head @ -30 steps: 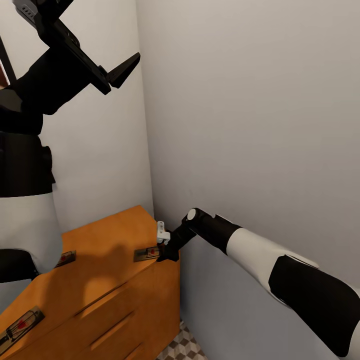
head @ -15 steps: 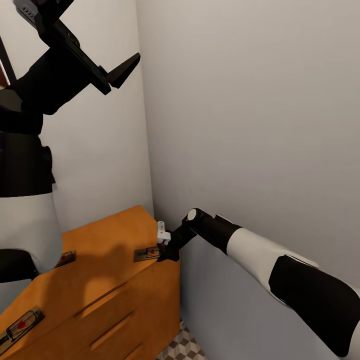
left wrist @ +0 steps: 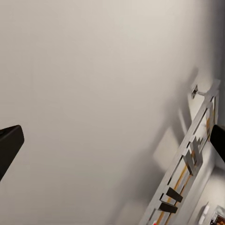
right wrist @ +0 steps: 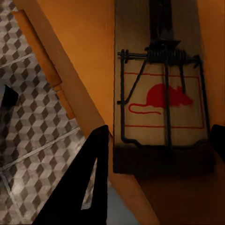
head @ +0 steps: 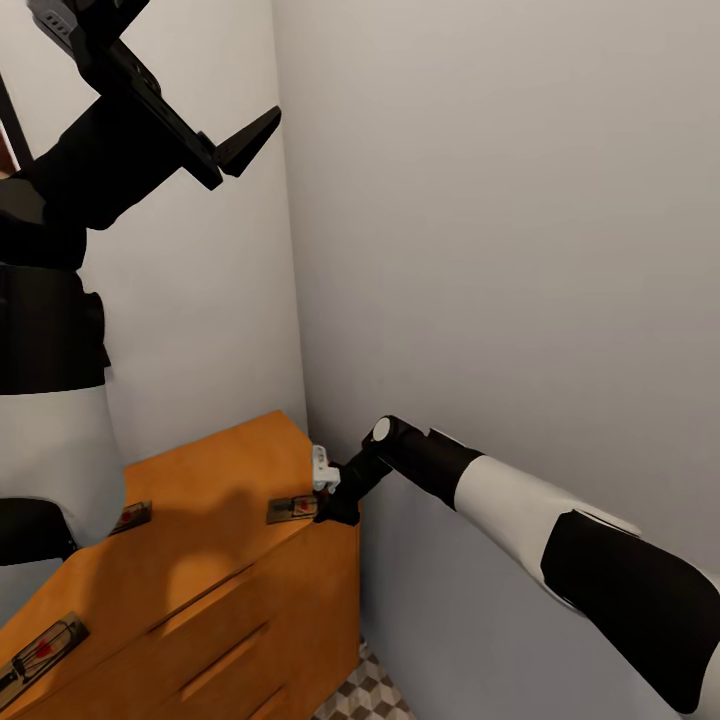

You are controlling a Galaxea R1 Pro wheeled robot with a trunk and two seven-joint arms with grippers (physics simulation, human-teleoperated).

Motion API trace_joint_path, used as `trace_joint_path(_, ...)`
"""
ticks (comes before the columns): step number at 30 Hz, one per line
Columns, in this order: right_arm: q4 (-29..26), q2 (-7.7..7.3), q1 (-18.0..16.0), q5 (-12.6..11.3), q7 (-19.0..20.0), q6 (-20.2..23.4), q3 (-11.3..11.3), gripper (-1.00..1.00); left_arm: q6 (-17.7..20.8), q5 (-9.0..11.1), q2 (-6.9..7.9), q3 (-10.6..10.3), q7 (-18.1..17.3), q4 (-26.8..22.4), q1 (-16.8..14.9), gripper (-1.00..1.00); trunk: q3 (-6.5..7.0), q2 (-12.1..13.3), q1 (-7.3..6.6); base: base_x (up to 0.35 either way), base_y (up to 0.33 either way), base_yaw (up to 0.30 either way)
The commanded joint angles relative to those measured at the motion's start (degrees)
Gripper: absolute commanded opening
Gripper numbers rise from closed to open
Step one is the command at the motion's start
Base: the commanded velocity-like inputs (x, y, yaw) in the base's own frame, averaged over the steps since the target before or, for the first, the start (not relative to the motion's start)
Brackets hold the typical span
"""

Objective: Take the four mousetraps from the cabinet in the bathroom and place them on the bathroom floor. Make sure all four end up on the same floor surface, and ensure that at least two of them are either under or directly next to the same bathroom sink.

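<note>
While the robot faced a corner of pale, smooth grey walls, its left hand [head: 215, 145] was raised high at the left of the head view, matte black fingers spread wide and holding nothing, pointed at bare wall. Below it sat the cabinet [head: 190, 610], a long low block of warm orange-brown wood with a flat, smooth top and drawer fronts. Three mousetraps lay on that top, well apart: one near the front left edge [head: 42, 643], one farther back, partly hidden by the left arm [head: 131, 516], and one close to the right edge [head: 292, 508]. Each was a small flat wooden slab with dark wire fittings. The right hand [head: 322, 505] reached down to that third trap from the right, on a white and black arm. In the right wrist view the trap [right wrist: 161, 93] showed a thin black wire spring and bar over a printed red mouse, and the two dark, wedge-shaped fingers [right wrist: 79, 187] stood apart on either side of its near end, already closed on it. The step in hand seemed to be the grasp of this trap. Next would likely be lifting the thin slab clear of the top. Beyond the cabinet edge lay the bathroom floor [right wrist: 33, 117], tiled in a brown, beige and white cube pattern.
</note>
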Motion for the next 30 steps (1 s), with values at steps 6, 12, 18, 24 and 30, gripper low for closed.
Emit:
trace_joint_path(6, -5.58, 0.63, -0.16, -0.93, -1.32, 4.25, -0.58, -1.00, 0.00, 0.62, 0.02, -0.03, 0.49, 0.01, -0.05, 1.00, -0.06, -0.04, 0.00, 0.000, 0.000, 0.000)
trace_joint_path(12, -11.65, 0.63, -0.16, -1.01, -1.45, 7.60, -0.69, -1.00, 0.00, 0.62, -0.04, -0.03, 0.49, 0.01, -0.05, 1.00, -0.06, -0.04, 0.00, 0.000, 0.000, 0.000)
trace_joint_path(18, -13.32, 0.63, -0.21, -1.02, -1.41, 8.05, -0.70, -1.00, 0.00, 0.62, -0.06, -0.11, 0.49, 0.02, -0.05, 1.00, -0.06, -0.04, 0.00, 0.000, 0.000, 0.000)
trace_joint_path(24, -18.34, 0.57, -0.47, -0.99, -1.49, 12.36, -0.92, -1.00, 0.00, 0.62, -0.07, -0.23, 0.50, 0.09, -0.05, 1.00, -0.06, -0.04, 0.00, 0.000, 0.000, 0.000)
trace_joint_path(30, -36.92, -1.85, -0.51, 1.77, -1.37, 24.23, -10.29, -1.00, 0.00, 0.62, -0.24, -0.30, 0.58, 0.27, 0.01, 1.00, -0.06, -0.04, 0.00, 0.000, 0.000, 0.000)
